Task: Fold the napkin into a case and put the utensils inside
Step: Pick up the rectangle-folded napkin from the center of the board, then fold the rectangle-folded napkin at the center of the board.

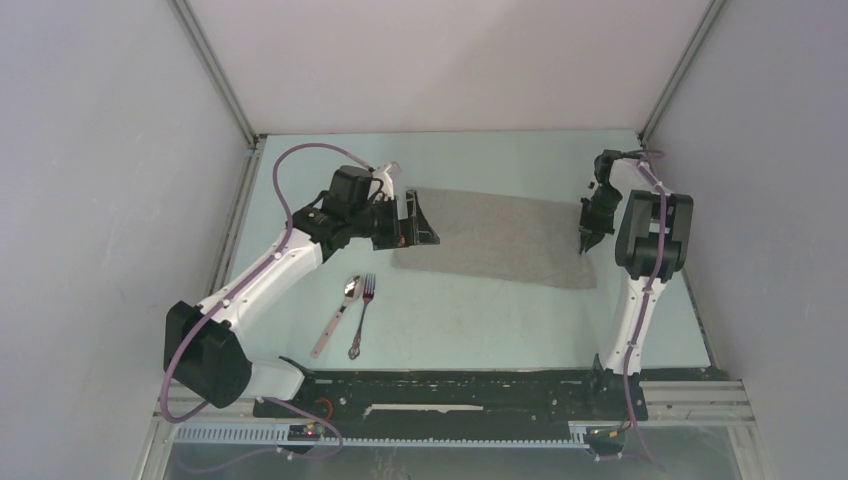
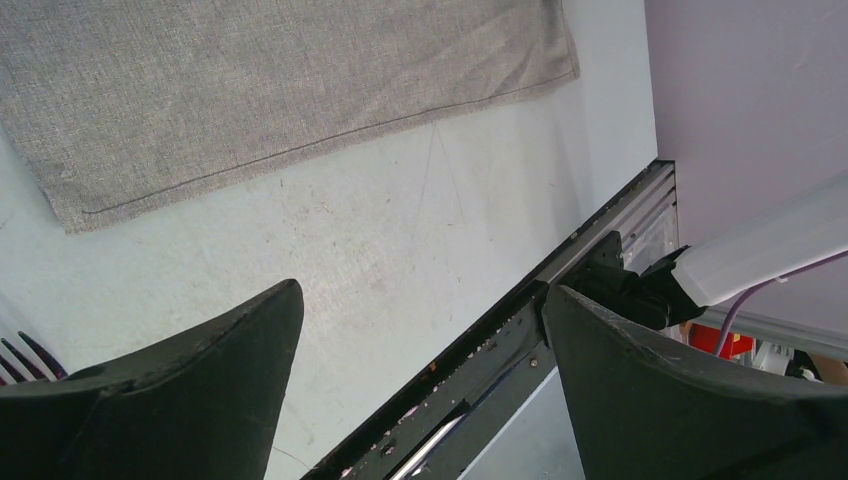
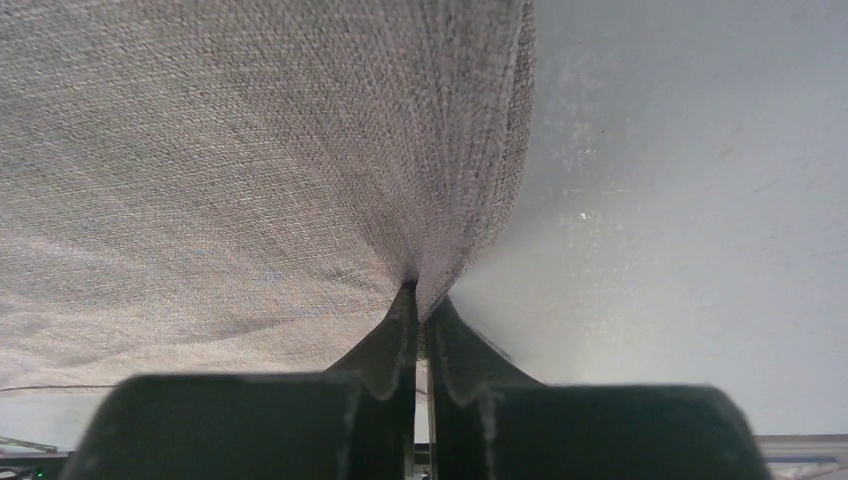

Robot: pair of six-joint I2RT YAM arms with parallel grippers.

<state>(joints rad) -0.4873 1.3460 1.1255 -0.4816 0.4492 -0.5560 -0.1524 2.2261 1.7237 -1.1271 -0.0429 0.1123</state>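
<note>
Grey woven cloth, the napkin [image 1: 495, 238] lies flat as a long oblong on the pale table [image 1: 480, 325]. At the napkin's right end we see the right gripper [image 1: 587, 238] with its jaws drawn almost together on the cloth's edge. In the right wrist view the fabric rises in a pinched ridge where they meet. Over the napkin's left end the left gripper [image 1: 420, 222] has its jaws spread wide and holds nothing. It does not touch the cloth. The utensils lie apart from the napkin, off its left end on the side nearer the arm bases. The spoon [image 1: 338, 315] with its pale handle and the fork [image 1: 362, 315] lie side by side, heads toward the napkin.
</note>
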